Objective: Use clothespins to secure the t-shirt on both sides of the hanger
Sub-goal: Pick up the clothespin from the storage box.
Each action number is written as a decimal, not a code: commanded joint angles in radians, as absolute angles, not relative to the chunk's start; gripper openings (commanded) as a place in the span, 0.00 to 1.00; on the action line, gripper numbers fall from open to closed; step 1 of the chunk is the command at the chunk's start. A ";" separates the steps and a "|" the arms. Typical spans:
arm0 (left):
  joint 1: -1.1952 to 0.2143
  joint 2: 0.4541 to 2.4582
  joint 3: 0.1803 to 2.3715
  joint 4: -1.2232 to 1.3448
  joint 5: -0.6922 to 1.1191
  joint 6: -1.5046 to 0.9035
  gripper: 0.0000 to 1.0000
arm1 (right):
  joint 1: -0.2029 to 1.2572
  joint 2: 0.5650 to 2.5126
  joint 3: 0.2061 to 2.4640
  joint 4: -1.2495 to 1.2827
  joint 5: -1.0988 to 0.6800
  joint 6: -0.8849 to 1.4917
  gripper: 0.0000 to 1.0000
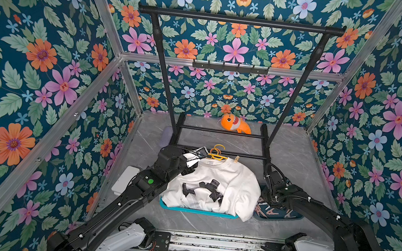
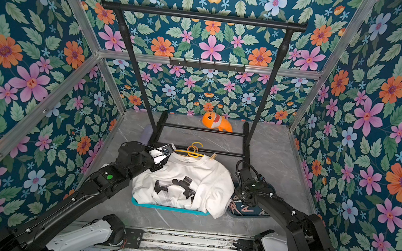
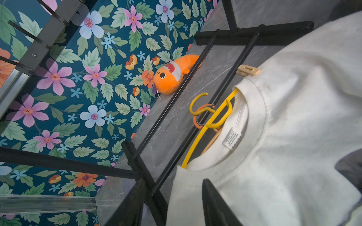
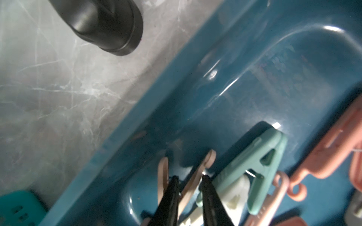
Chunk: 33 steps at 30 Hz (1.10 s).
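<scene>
Centring right gripper [image 4: 189, 177] across both prongs of beige peg [image 4: 201, 166], tray [image 4: 215, 88] at shirt's [image 1: 215, 173] 4 o'clock; I am not seeing whether jaws are pinching.

White t-shirt [image 1: 214, 183] with a black chest graphic lies flat and rumpled mid-bench [image 1: 293, 153], collar at 12 o'clock. Yellow hanger [image 1: 217, 155] sits inside the neck, hook out past the collar at 12. One beige clothespin [image 3: 247, 70] is clipped on the shoulder at 1 o'clock from the collar, seen in both top views too [image 2: 213, 156]. Spare clothespins [image 1: 272, 210] in pink, beige, white and pale green [image 4: 260, 162] lie heaped loose in a dark teal tray [image 4: 195, 94] at 4 o'clock from the shirt.
</scene>
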State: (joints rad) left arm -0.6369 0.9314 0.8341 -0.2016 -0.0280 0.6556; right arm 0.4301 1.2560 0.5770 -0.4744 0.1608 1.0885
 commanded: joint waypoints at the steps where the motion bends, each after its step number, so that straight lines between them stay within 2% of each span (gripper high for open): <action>1: -0.637 0.933 0.836 -0.187 -0.015 0.652 0.50 | 0.431 1.274 0.575 -0.452 0.176 1.113 0.24; 10: -0.637 0.934 0.835 -0.184 -0.015 0.653 0.50 | 0.431 1.304 0.565 -0.432 0.183 1.130 0.24; 17: -0.637 0.933 0.839 -0.183 -0.012 0.649 0.50 | 0.430 1.322 0.566 -0.414 0.182 1.145 0.15; 23: -0.637 0.921 0.844 -0.179 -0.004 0.640 0.50 | 0.431 1.303 0.563 -0.401 0.189 1.151 0.14; 25: -0.637 0.917 0.844 -0.181 -0.002 0.638 0.50 | 0.431 1.305 0.562 -0.397 0.186 1.156 0.10; 27: -0.636 0.917 0.844 -0.181 -0.004 0.638 0.50 | 0.431 1.305 0.557 -0.390 0.184 1.165 0.11; 29: -0.636 0.919 0.848 -0.188 -0.006 0.640 0.50 | 0.431 1.313 0.558 -0.390 0.183 1.169 0.16; 33: -0.637 0.914 0.846 -0.190 -0.003 0.641 0.50 | 0.431 1.332 0.560 -0.380 0.181 1.168 0.16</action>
